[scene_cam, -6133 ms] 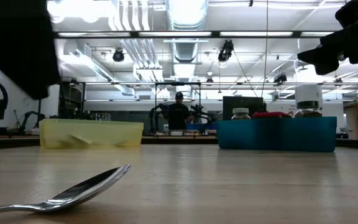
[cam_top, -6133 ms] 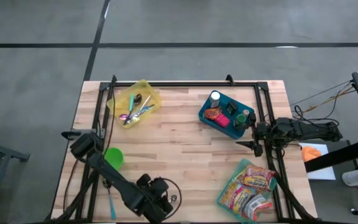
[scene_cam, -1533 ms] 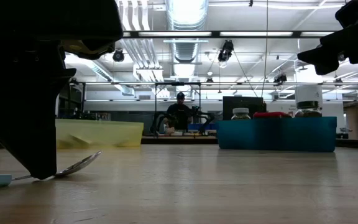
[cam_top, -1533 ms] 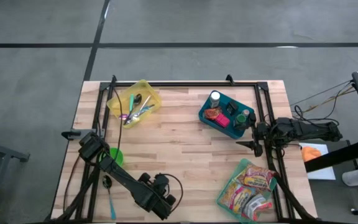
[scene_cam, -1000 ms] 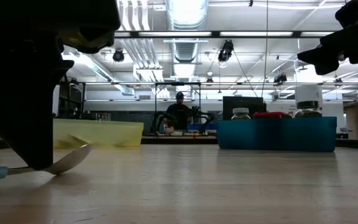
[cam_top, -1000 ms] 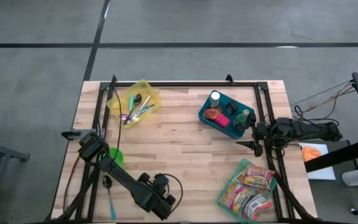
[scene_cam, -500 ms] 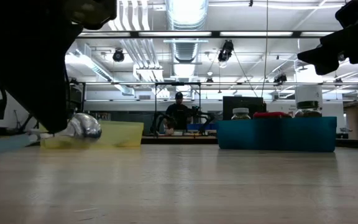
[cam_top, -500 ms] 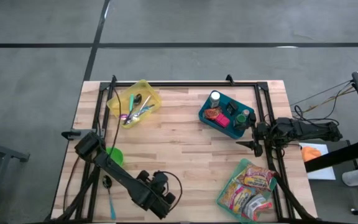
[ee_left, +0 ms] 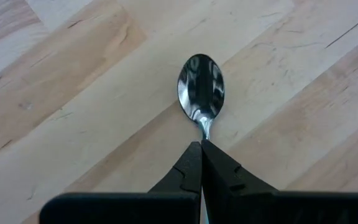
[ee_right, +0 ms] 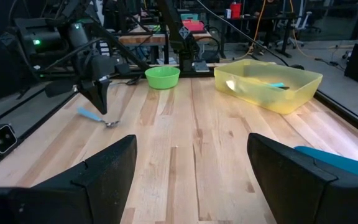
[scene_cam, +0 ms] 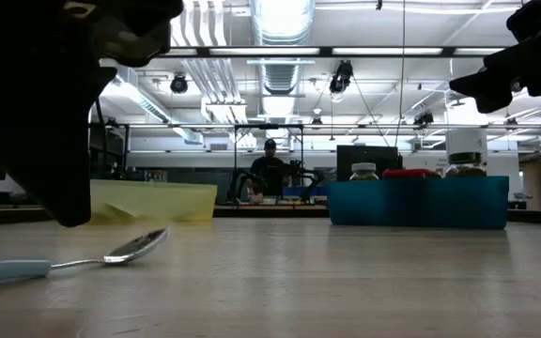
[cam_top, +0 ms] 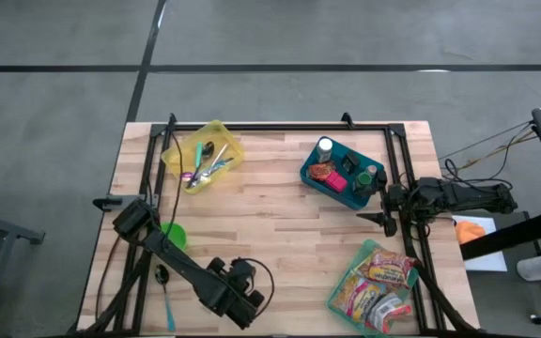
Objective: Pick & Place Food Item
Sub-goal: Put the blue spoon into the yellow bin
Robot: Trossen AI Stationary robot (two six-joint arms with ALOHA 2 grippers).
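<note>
My left gripper is pinched fully shut over the spoon, lower left of the table; can't tell if it's gripped. Right gripper gapes wide, empty.

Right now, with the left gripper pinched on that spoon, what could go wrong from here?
1. The left gripper is shut on the spoon right at its thin neck, so the spoon may twist or slip when lifted.
2. The green bowl sits close beside the left arm; a swing could knock it.
3. The yellow bin already holds utensils, so a dropped spoon might bounce off them.
</note>
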